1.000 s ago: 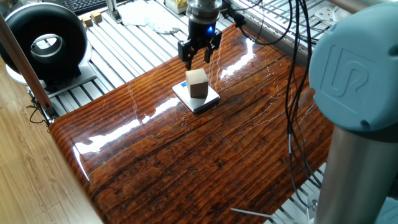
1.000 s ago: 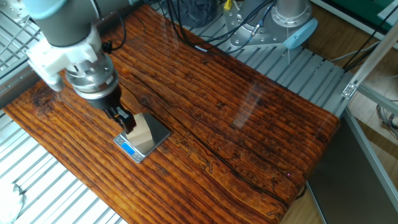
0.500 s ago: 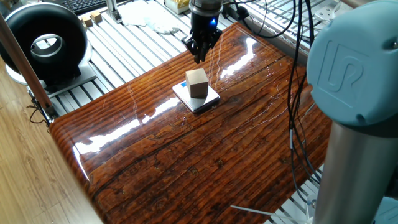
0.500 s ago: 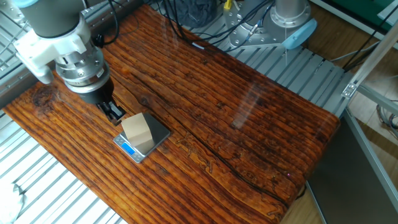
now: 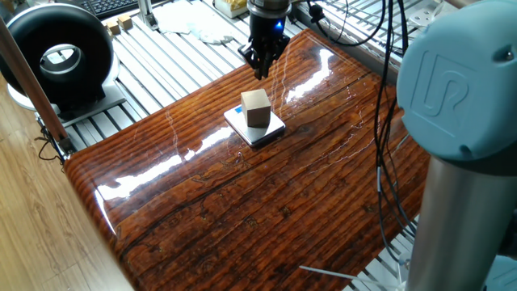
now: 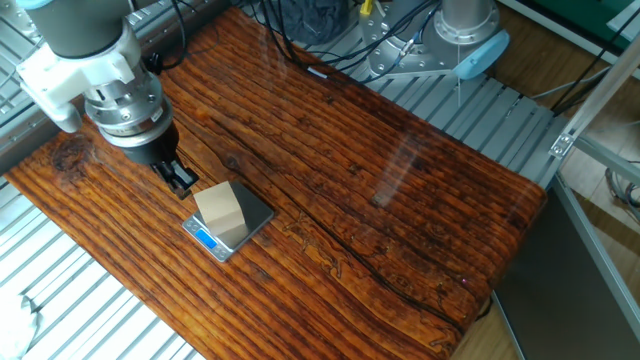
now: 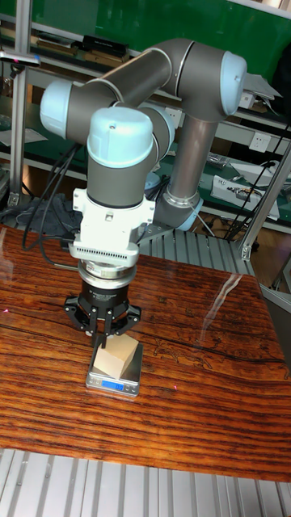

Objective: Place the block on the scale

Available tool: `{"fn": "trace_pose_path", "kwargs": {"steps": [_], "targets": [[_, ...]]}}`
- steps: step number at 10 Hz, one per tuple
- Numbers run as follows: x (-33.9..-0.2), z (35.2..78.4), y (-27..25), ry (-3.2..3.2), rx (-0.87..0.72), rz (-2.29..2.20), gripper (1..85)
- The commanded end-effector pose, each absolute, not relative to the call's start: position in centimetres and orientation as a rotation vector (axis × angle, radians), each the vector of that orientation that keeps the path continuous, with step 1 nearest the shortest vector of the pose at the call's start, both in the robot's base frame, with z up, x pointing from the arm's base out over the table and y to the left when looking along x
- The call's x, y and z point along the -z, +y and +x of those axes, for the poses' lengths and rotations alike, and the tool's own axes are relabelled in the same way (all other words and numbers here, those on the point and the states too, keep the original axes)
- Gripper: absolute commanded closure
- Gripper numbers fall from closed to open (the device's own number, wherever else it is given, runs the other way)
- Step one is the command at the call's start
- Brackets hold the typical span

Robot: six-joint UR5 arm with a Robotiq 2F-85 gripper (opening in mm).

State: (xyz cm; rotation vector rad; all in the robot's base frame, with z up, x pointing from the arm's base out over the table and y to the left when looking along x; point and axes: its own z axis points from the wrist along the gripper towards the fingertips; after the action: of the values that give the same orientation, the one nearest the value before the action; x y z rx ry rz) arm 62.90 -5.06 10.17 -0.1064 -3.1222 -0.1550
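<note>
The block (image 5: 256, 108) is a pale wooden cube standing on the scale (image 5: 274, 129), a thin white square pad on the glossy wooden table. In the other fixed view the block (image 6: 220, 207) covers much of the scale (image 6: 256, 217), whose blue rectangle faces the table's near edge. My gripper (image 5: 260, 71) hangs a little above and beyond the block, fingers nearly closed with nothing between them. In the other fixed view the gripper (image 6: 184, 183) sits just left of the cube, apart from it. The tall fixed view shows the gripper (image 7: 103, 338) right behind the block (image 7: 118, 354) on the scale (image 7: 111, 386).
A black ring-shaped device (image 5: 60, 55) stands on the slatted metal surface at the left, with a keyboard (image 5: 113, 6) behind it. Black cables (image 5: 380, 89) hang along the table's right side. The arm's base (image 6: 468, 25) rises in the right foreground.
The gripper's fingers, spread a second ago, have nearly come together, and it has risen and drawn back from the block. The block has stayed still on the scale.
</note>
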Motion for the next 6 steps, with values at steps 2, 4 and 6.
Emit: {"fn": "trace_pose_path", "kwargs": {"steps": [2, 4, 6], "targets": [[-9.86, 62.86, -5.36, -3.100, 0.153, -0.058, 60.3], [-9.83, 62.68, -4.97, -3.090, 0.169, -0.029, 60.3], [-9.83, 62.41, -5.04, -3.080, 0.165, 0.000, 60.3]]}}
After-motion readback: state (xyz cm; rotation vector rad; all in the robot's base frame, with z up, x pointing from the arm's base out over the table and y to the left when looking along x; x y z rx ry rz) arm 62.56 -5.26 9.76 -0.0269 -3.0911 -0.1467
